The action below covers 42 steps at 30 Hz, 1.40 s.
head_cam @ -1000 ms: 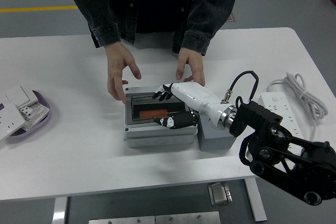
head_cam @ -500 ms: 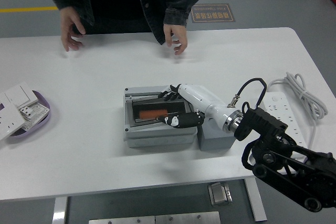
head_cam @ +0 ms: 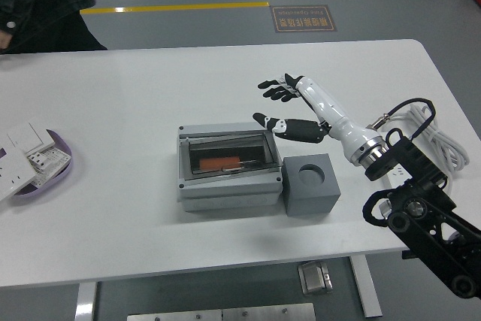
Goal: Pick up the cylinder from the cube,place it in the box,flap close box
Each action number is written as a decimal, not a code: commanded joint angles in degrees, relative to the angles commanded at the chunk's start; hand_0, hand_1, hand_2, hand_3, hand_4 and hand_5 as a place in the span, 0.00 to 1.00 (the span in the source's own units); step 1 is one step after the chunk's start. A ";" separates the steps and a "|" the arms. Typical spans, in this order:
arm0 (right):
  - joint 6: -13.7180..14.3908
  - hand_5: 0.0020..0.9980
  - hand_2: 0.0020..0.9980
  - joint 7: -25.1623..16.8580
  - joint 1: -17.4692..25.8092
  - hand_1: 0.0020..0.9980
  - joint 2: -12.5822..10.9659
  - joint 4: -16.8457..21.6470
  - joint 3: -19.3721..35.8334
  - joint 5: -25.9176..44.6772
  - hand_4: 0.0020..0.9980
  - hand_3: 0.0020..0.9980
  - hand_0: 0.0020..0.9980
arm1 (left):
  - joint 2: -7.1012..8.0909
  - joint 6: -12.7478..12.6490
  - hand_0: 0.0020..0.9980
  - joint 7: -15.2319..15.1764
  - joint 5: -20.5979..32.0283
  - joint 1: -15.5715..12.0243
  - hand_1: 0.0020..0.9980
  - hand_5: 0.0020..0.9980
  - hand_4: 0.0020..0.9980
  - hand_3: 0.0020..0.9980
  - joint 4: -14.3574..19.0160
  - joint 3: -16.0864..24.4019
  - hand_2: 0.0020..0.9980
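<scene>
A grey box (head_cam: 228, 168) sits mid-table with its clear flap down over an orange cylinder (head_cam: 219, 163) lying inside. To its right stands a grey cube (head_cam: 310, 183) with an empty round hole on top. My right hand (head_cam: 275, 103) hovers above and behind the box's right end, fingers spread, holding nothing. The left arm is out of view.
A purple tray (head_cam: 58, 173) with white switch plates lies at the left edge. A white power strip with a coiled cable (head_cam: 428, 134) lies at the right. A person in a dark jacket (head_cam: 41, 1) stands at the top left corner, away from the box.
My right hand lifted off the box and drew back up and to the right. The person pulled both hands off the table and stepped away to the left. The flap now lies shut.
</scene>
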State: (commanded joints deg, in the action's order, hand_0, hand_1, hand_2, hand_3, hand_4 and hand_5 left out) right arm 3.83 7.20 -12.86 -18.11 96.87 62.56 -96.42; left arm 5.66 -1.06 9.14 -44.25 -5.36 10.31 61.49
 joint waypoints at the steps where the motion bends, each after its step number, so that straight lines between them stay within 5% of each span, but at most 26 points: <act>1: -0.26 0.44 0.67 -0.71 0.53 0.65 0.35 -0.86 0.93 0.77 0.77 0.71 0.67 | -0.03 0.00 0.61 0.07 -0.04 -0.01 0.64 0.17 0.69 0.63 0.00 0.01 0.59; 8: -1.15 0.44 0.66 -8.05 6.41 0.65 4.45 -5.55 5.21 8.66 0.77 0.70 0.65 | -0.20 -0.12 0.61 0.63 -1.35 0.40 0.64 0.17 0.69 0.63 0.00 1.57 0.59; 13: 1.07 0.44 0.66 -15.17 9.98 0.65 7.88 -8.16 6.27 15.88 0.76 0.70 0.66 | -0.47 -0.15 0.61 0.69 -0.77 0.36 0.64 0.17 0.69 0.63 0.00 1.28 0.59; 21: 2.07 0.39 0.67 -23.27 11.18 0.66 9.13 -11.02 6.59 23.44 0.75 0.69 0.67 | -0.39 -0.09 0.61 0.62 -0.35 0.30 0.64 0.17 0.69 0.63 0.00 0.92 0.59; 22: 1.97 0.39 0.67 -23.90 11.18 0.66 9.16 -11.26 6.60 23.89 0.75 0.69 0.67 | -0.35 -0.01 0.61 0.52 -0.35 0.37 0.64 0.17 0.69 0.63 0.00 0.83 0.59; 23: 1.82 0.14 0.67 -24.54 11.17 0.66 9.19 -11.53 6.56 24.34 0.74 0.67 0.67 | -0.29 0.09 0.61 0.39 -0.35 0.46 0.64 0.17 0.69 0.63 0.00 0.66 0.59; 40: 0.03 0.09 0.65 -27.15 12.04 0.67 9.92 -13.37 6.93 25.02 0.73 0.66 0.68 | 0.72 0.48 0.61 0.48 -1.89 0.81 0.64 0.17 0.69 0.63 0.00 0.74 0.59; 42: 0.07 0.08 0.64 -27.35 12.25 0.67 10.15 -13.43 7.16 24.92 0.66 0.66 0.70 | 0.76 0.48 0.61 0.60 -2.09 0.74 0.64 0.17 0.69 0.63 0.00 0.81 0.59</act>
State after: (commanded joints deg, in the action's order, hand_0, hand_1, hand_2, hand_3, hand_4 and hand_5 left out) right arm 3.90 -20.14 -0.61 -7.95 83.44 69.72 -71.49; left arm 6.43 -0.58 9.74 -46.34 -4.62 10.31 62.30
